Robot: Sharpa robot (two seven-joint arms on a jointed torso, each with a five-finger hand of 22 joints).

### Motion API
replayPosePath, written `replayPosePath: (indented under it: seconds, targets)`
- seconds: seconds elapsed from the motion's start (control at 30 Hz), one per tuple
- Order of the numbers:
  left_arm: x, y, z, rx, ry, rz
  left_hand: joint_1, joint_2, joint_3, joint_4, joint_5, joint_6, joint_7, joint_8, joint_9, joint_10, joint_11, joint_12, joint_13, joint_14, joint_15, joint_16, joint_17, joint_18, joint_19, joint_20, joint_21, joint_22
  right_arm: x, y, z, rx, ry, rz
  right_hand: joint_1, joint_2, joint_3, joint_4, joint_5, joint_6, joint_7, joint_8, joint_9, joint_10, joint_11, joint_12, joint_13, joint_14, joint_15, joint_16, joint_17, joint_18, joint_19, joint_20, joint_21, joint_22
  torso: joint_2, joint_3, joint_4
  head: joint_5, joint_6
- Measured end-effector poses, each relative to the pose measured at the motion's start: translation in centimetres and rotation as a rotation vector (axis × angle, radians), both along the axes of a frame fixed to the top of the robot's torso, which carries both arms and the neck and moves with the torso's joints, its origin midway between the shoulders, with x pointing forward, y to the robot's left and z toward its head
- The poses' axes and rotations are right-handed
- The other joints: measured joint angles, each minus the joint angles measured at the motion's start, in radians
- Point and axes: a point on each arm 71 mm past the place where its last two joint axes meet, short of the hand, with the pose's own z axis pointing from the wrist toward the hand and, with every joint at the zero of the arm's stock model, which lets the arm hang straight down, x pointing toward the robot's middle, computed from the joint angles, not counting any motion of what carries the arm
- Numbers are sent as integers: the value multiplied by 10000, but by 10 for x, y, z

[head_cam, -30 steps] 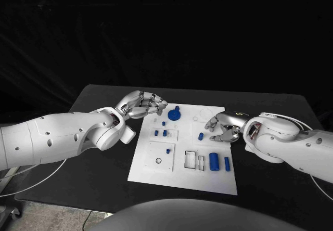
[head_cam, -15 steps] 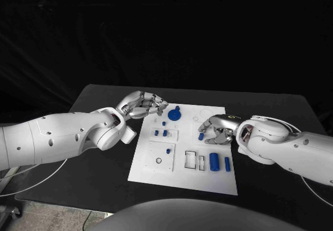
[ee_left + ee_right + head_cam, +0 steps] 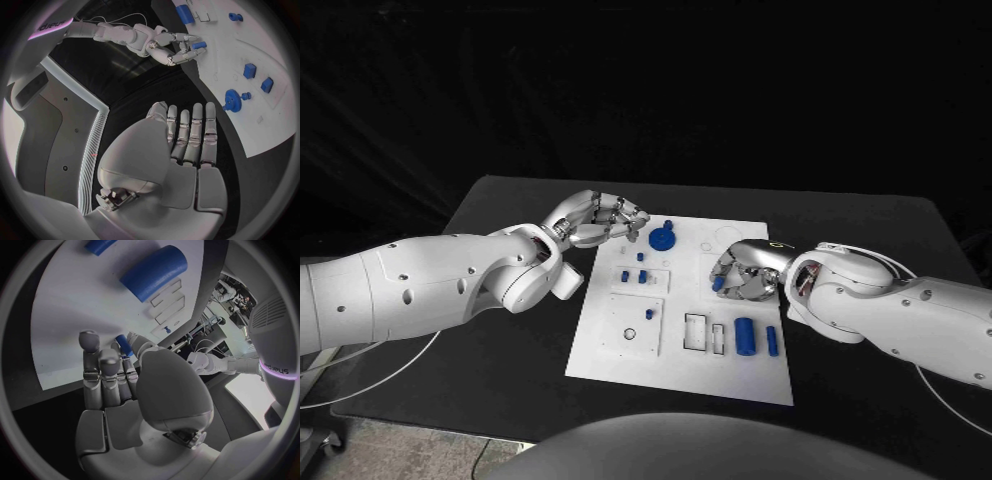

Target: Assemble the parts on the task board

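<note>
At left of the head picture, left hand (image 3: 597, 219): hovers at the upper left corner of the task board (image 3: 625, 365), fingers curled loosely in, nothing held as far as the left wrist picture shows.
Upper left of board, gear part (image 3: 662, 239): a round blue piece with a small peg (image 3: 640, 256) just above it; it looks seated, which I judge as done.
Left middle of board, two small blocks (image 3: 635, 275): sit side by side inside an outlined patch; whether lying loose or pushed home I cannot tell.
Lower left of board, square plate (image 3: 633, 325): white, with a dark hole, a small blue peg standing above it; likely work left.
Centre bottom, two rectangular slots (image 3: 704, 333): outlined and unfilled, so I judge them still to do.
Right of centre, short cylinder (image 3: 744, 336) and thin bar (image 3: 772, 339): lying loose just beside the slots, not yet placed.
Right middle, small blue peg (image 3: 718, 283): well in from the board's right edge, at the fingertips.
Right hand (image 3: 743, 270): fingers closing round that peg, seemingly pinching it; lifted or not, I cannot tell.
Overall: early to midway, by my reckoning.
</note>
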Motion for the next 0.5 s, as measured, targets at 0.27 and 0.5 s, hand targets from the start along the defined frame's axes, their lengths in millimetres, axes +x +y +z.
replayPosePath:
  seconds: [0.27, 0.5]
  targets:
    - [0, -1, -1, 10, 41, -19, 0, 0, 5, -5, 0, 0, 0, 41, 1, 38, 37, 0, -10, 0, 0, 0, -11, 0, 0, 0, 0, 10, 0, 1, 0, 261, -127, -145, 116, 116, 180, 91, -55, 344, -68, 116, 23, 570, -70, -129, -182, 65, -65, 99, 96, 1, 79, -13, 162, 0, 6, 0, -2, -23, 0]
    - [1, -1, -1, 28, 79, -19, 0, 0, 33, 23, 0, 0, 0, 41, 1, 37, 37, 0, -22, 0, 0, 0, -11, 0, 0, 0, 0, 10, 1, 3, 0, 441, -279, -237, 322, 208, 449, -68, 159, 568, -72, 146, 19, 918, -116, -327, -320, 107, -106, 156, 150, 2, 147, -81, 321, 0, 6, 0, 0, -16, 0]
